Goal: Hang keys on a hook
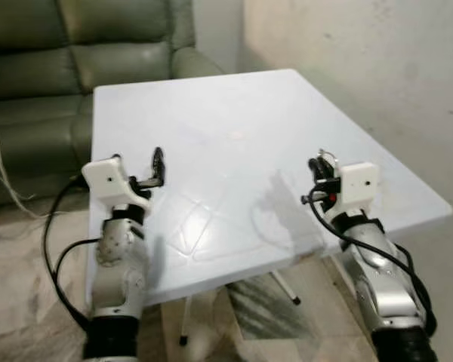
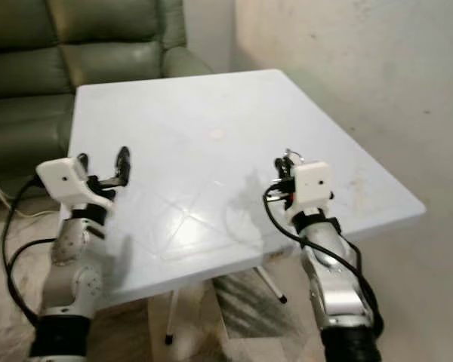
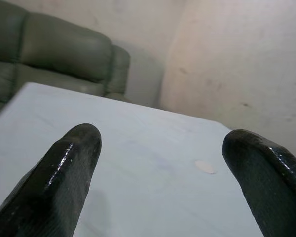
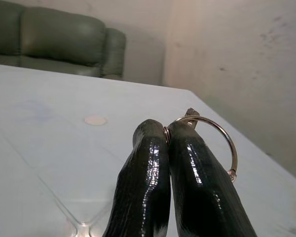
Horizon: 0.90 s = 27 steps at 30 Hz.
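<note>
— So where are the keys right now?

— Pinched in the right gripper (image 4: 167,136). Its two black fingers are pressed together on a metal key ring (image 4: 214,133), which arcs out past the fingertips in the right wrist view. What hangs below the ring is hidden behind the fingers, so I can't say how many keys are on it. The gripper hovers over the near right part of the white table (image 1: 234,98).

— And the other arm?

— The left gripper (image 3: 160,148) has its fingers spread wide, holding nothing, above the table's near left side.

— Any hook around?

— None that I can make out. Beyond the table there's a green sofa (image 1: 75,53) and a bare beige wall (image 1: 362,53).

— What could go wrong from here?

— I'd judge the grip is the weak point. The ring is caught only at its edge between smooth, rounded fingertips, so a jolt while walking or turning could let it rotate or slip free and drop to the table or floor. Also, most of the ring's open loop must stay clear of the fingers; if it swivels inward, threading it over a hook gets harder.
</note>
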{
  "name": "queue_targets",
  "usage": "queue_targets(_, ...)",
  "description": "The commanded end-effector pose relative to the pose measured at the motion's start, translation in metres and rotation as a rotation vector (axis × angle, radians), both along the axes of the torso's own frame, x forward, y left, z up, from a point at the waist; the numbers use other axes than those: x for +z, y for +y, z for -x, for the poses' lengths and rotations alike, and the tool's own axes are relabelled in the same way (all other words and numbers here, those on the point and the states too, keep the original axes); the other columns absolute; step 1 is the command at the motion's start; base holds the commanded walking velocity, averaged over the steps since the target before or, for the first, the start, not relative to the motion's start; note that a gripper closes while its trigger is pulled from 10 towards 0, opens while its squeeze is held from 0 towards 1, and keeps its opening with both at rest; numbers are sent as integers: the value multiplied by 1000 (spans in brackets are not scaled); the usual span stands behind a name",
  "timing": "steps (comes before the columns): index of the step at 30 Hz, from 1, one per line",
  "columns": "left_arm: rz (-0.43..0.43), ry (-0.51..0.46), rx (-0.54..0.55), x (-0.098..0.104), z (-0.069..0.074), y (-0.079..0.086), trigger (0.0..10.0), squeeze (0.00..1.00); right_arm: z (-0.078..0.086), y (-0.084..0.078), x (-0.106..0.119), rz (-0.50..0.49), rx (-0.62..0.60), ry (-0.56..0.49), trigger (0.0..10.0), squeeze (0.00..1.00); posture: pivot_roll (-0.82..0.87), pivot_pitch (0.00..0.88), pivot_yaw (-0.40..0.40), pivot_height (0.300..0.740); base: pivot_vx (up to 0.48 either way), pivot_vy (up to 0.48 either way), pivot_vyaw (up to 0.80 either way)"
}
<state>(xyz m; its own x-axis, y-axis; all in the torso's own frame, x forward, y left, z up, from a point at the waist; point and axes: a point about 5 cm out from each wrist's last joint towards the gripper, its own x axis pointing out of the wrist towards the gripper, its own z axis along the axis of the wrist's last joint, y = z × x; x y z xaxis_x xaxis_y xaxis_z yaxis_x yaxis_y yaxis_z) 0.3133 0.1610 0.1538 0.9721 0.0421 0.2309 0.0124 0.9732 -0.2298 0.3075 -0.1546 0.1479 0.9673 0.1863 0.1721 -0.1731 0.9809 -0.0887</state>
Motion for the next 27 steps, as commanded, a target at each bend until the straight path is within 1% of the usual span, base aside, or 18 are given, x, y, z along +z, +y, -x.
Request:
queue_targets(1,1,-14,11,6,-1,0,10000,0,-2,0,5,-3,-5,-15,10000,0,6,5,-77,740,0,0,-769)
queue_targets(6,1,-15,13,6,-1,-2,10000,0,-3,-1,6,-1,-8,-19,10000,0,6,7,-78,740,0,0,-763)
queue_targets(13,-10,-12,28,7,-1,1,10000,0,-3,-2,7,-1,-17,-24,10000,0,5,14,-77,740,0,0,-765)
queue_targets(21,-38,-7,29,7,-1,1,10000,0,-3,-3,7,-11,-31,-25,10000,0,4,16,-71,740,0,0,-765)
queue_targets(27,-54,-10,25,8,-5,2,10000,0,-6,-3,7,-28,-50,-31,10000,0,-1,0,-54,740,0,0,-765)
